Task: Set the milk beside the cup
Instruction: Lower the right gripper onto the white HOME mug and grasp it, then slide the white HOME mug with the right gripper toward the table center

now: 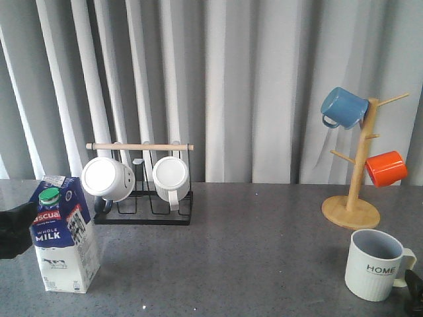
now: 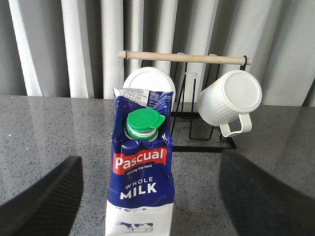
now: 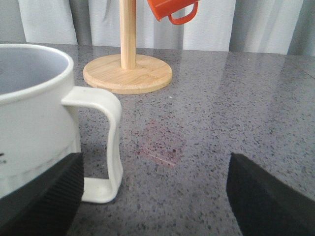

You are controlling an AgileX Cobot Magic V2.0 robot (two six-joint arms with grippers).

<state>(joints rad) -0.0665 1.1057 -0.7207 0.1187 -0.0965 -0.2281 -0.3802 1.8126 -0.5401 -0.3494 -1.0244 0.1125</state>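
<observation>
One milk (image 1: 63, 232), one cup (image 1: 374, 264), two white mugs (image 1: 109, 178), racked.

Milk (image 1: 62, 232) upright left, cup (image 1: 374, 264) right

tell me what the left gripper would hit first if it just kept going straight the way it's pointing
Most likely the milk: it stands upright between the open fingers of the left gripper, dead ahead. Behind it is the mug rack with white mugs, though depth is hard to judge.

bare tabletop (image 1: 264, 244) between milk (image 1: 63, 234) and cup (image 1: 373, 264), rack (image 1: 142, 181) behind
</observation>
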